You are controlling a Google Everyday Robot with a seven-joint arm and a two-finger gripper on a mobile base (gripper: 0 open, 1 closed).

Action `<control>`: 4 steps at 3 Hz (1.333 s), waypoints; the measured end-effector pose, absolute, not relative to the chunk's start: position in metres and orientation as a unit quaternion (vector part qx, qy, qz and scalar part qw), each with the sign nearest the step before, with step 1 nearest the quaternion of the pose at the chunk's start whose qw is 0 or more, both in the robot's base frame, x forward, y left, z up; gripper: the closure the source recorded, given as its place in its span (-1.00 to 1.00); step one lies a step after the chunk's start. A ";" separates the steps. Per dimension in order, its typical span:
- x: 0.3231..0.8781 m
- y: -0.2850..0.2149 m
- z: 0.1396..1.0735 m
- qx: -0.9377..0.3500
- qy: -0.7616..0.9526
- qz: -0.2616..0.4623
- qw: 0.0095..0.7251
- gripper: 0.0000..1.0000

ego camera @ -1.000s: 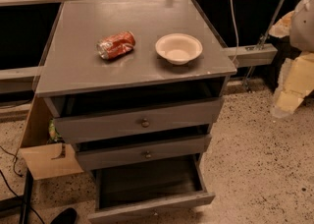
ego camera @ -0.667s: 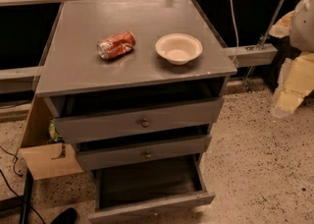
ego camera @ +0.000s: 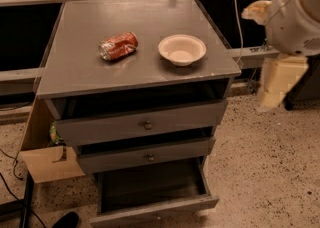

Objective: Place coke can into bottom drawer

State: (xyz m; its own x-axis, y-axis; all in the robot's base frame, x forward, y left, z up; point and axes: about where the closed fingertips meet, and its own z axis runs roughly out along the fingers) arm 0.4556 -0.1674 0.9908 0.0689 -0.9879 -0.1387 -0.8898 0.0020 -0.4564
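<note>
The coke can (ego camera: 118, 46) lies on its side on the grey cabinet top (ego camera: 90, 72), left of centre; it is red-orange, dented, with a silver end facing left. The bottom drawer (ego camera: 152, 189) is pulled out at the foot of the cabinet, and its dark interior shows nothing inside. My gripper (ego camera: 275, 84) hangs at the right edge of the view, off the cabinet's right side, higher than the top drawer. It is well away from the can and holds nothing I can see.
A cream bowl (ego camera: 182, 49) sits on the cabinet top right of the can. Two shallower drawers with brass knobs, the upper (ego camera: 147, 125) and the middle (ego camera: 150, 157), are slightly pulled out. A cardboard box (ego camera: 47, 159) stands at the cabinet's left. Speckled floor lies to the right.
My arm and gripper have shifted a little to the left, towards the cabinet's right side. The can, bowl and drawers have not moved.
</note>
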 end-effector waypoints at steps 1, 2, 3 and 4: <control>0.472 -0.137 0.997 -0.747 0.606 -0.141 0.233 -1.00; 0.504 -0.103 1.004 -0.786 0.548 -0.155 0.241 -1.00; 0.539 -0.061 1.010 -0.816 0.498 -0.155 0.250 -1.00; 0.565 -0.020 1.011 -0.836 0.464 -0.146 0.255 -1.00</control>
State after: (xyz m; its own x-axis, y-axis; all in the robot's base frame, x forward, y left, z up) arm 0.5655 -0.0200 1.0113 0.5271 -0.8498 0.0070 -0.7007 -0.4393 -0.5621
